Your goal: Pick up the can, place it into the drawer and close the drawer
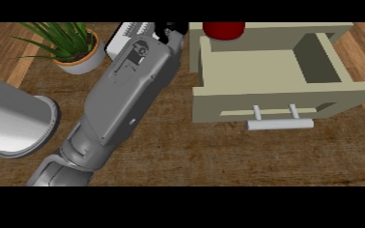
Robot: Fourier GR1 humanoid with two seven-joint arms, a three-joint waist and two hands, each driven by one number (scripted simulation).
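A red can [223, 29] shows at the back left of the open beige drawer [271, 98], cut off by the view's upper edge. I cannot tell whether it rests inside the drawer or on the cabinet behind it. My left forearm runs from the lower left up to the top centre. Only a bit of the black left hand [168, 29] shows, just left of the drawer's left wall and of the can. Its fingers are hidden. The drawer stands pulled out, its inside bare, with a pale bar handle [279, 123] on its front.
A potted green plant [70, 48] stands at the upper left. A large grey metal vessel [21, 121] sits at the left edge. A white ridged object [128, 33] lies partly hidden behind my forearm. The wooden counter [214, 154] spreads below the drawer.
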